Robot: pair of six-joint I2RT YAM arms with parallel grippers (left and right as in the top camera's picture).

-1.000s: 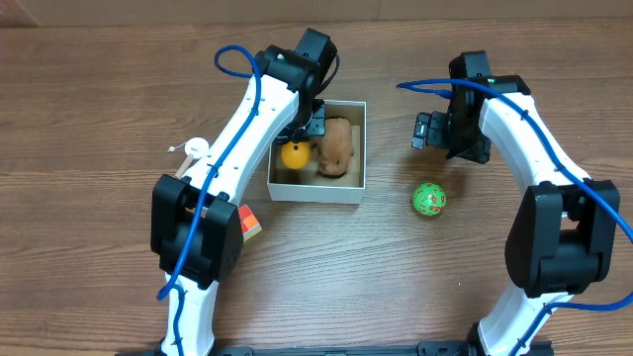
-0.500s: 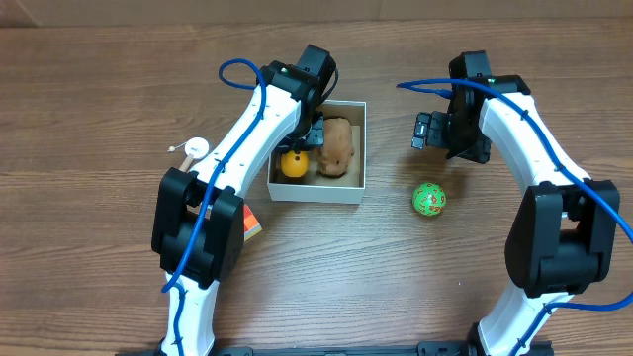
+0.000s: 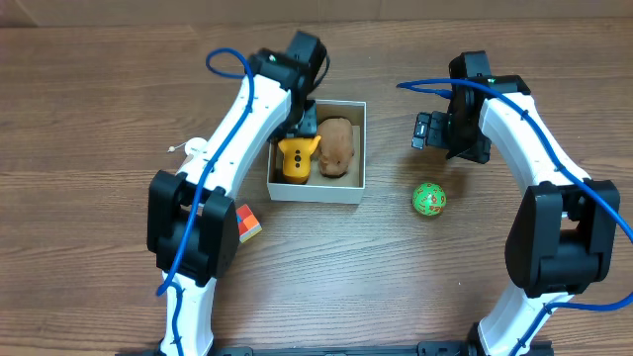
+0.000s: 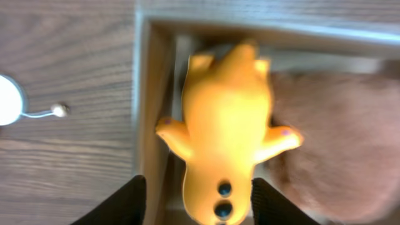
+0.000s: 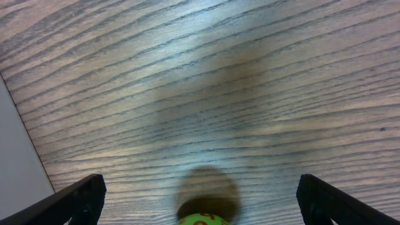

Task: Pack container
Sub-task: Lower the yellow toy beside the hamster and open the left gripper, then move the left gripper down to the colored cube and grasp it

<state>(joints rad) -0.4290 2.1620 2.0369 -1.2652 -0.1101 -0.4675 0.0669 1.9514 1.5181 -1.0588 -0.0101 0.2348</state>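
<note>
With the overhead view as my reference, I read the container [image 3: 316, 190] sitting on the table [image 3: 99, 99] at centre, beneath the end of the left arm. Two toys lie inside it side by side and touching: a yellow toy [image 3: 294, 158] along the left wall and a brown furry toy [image 3: 336, 146] to its right. The left gripper [image 3: 303, 123] hangs over the far left corner of the container. On the left wrist camera its jaws stand apart, one finger [image 4: 119, 203] on either side of the yellow toy [image 4: 228, 125] (a clear gap shows on the left side, less on the right), so I read no clamp on it. The right gripper [image 3: 423, 131] hangs over bare table to the right of the container, jaws fully apart and holding nothing. A green ball [image 3: 429, 199] rests on the table nearer to me than that gripper, apart from the container. A small white disc [image 3: 191, 149] and a red block [image 3: 247, 223] lie left of the container.
</note>
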